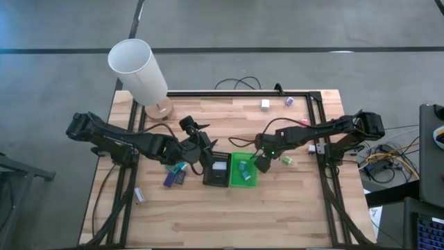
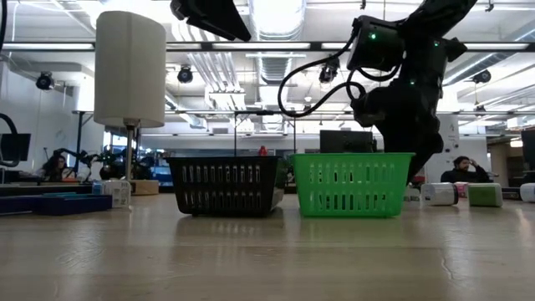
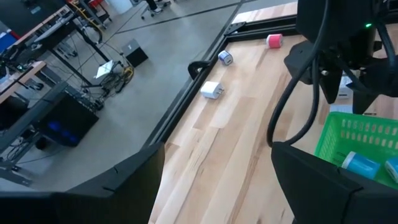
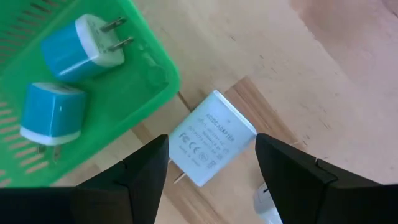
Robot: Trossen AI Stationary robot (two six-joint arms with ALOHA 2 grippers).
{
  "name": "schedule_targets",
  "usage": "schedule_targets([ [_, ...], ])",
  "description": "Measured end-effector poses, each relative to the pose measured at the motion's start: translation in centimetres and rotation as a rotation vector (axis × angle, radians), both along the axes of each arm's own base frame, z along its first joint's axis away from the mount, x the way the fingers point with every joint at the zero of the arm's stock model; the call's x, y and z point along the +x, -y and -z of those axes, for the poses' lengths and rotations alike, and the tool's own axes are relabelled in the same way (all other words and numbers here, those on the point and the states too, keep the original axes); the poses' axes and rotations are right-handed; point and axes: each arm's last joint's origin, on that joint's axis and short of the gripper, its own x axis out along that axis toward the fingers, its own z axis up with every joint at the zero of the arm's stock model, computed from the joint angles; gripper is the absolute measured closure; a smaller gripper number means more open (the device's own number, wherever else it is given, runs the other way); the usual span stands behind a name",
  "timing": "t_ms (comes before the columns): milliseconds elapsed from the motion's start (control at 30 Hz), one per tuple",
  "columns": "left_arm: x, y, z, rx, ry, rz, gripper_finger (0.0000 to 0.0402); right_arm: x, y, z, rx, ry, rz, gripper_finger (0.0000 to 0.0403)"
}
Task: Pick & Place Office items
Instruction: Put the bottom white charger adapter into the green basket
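Two teal chargers [image 4: 59,81] are already binned in the green tray [image 4: 134,93]; a white adapter [image 4: 211,138] is pinched by the right gripper [image 4: 211,177]. Several items left scattered.

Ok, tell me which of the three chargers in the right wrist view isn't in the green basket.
The pale blue adapter with printed lettering: it lies on the bare wood beside the green basket, gripped between the right gripper's fingers. The two teal plugs lie inside the basket.

Two dark jointed arms, black looping cables, green indicator lights.
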Motion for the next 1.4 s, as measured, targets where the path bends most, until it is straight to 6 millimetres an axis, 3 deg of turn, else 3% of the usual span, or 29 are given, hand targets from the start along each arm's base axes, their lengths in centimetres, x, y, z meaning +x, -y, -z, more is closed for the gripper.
schedule_targets([
  [600, -0.04, 0.0, 0.11, -0.011, -0.005, -0.001, 0.0099, -0.56, -0.05, 0.19, -0.137, -0.033, -0.508, 0.0163],
  [1067, -0.06, 0.01, 0.17, -0.013, -0.005, -0.001, 0.0099, -0.4, -0.1, 0.12, -0.139, -0.01, -0.563, 0.0084],
  [1400, -0.06, 0.02, 0.19, -0.015, -0.006, 0.001, 0.0099, -0.27, -0.1, 0.0, -0.157, 0.002, -0.617, 0.0084],
])
